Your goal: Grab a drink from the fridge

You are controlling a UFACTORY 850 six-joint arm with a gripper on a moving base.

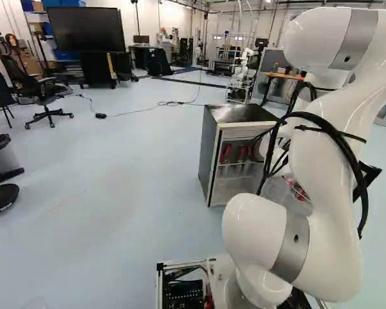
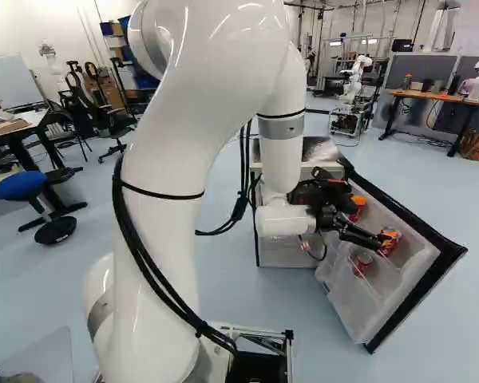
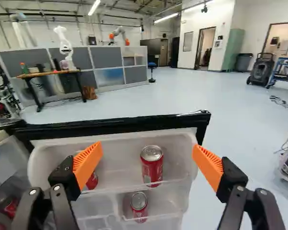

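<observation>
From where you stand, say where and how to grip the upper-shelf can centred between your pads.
I'd take the can by its upper side wall, from the door's inner side, above the clear shelf lip, one orange pad each side. It stands upright and round, bare above that lip, with a gap to the neighbouring can.

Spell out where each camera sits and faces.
Left base view: behind the arm, to its left, facing ahead and slightly down at the fridge; the arm stands right of the middle.
Right base view: behind the arm, to its right, facing likewise; the arm stands left of the middle, reaching the open door.
Wrist view: on the wrist, facing along the open jaws over the door's cans towards the desk; only the jaws show.
Shared: base views, arm and fridge; right base and wrist views, door, cans and desk.
</observation>
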